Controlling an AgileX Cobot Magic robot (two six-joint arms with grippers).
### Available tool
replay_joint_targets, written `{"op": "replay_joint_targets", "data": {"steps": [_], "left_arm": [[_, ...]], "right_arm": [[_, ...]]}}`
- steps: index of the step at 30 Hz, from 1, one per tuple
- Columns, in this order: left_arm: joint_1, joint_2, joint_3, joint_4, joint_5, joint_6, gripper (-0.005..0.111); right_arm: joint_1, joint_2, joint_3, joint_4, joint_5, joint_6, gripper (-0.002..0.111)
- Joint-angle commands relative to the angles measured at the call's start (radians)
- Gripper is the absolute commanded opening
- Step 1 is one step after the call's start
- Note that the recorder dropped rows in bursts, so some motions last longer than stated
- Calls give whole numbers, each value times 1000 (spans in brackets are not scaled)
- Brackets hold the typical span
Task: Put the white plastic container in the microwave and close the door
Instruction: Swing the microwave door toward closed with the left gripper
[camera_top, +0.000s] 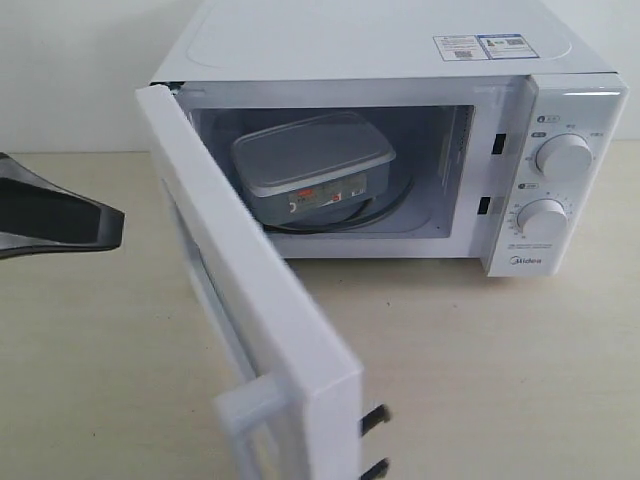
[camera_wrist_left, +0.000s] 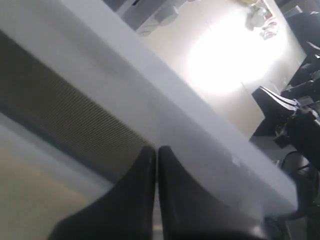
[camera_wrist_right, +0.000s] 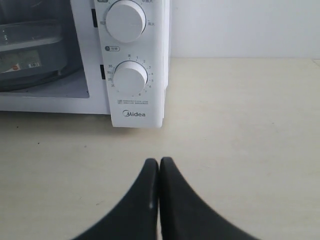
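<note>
Left end effector (camera_wrist_left: 156, 152) is pinched closed and empty, tips right at the door (camera_wrist_left: 75, 110), by its outer face; touching or not, I can't tell. Right end effector (camera_wrist_right: 159, 164) is likewise closed and empty over the counter (camera_wrist_right: 240, 125). Ahead of it, the microwave (camera_wrist_right: 156, 65) holds the white plastic container (camera_top: 315, 155), half hidden in shadow.

Colour notes. The microwave (camera_top: 380, 60) casing is white. Its dials (camera_top: 563, 157) are white with fine dark scale marks around them, and the brand lettering below is grey. The stickers (camera_top: 480, 47) on top are white, and one has a blue band. The door (camera_top: 260, 310) is white on its outer face and handle. The left wrist view shows its window as a dark fine-dot mesh in a white frame. The latch hooks (camera_top: 375, 418) are black. The white plastic container (camera_top: 313, 160) is translucent grey-white, with red and orange marks on its label. The table (camera_top: 480, 370) is plain pale cream. The left end effector (camera_wrist_left: 156, 150) and right end effector (camera_wrist_right: 159, 162) are black.
</note>
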Motion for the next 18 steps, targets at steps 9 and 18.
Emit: {"op": "replay_joint_targets", "data": {"steps": [9, 18], "left_arm": [[-1, 3, -8, -40, -97, 143, 4], [-1, 3, -8, -42, -192, 162, 4]], "right_arm": [[-3, -4, -1, -2, -5, -4, 0], [-3, -4, -1, -2, -7, -3, 0]]}}
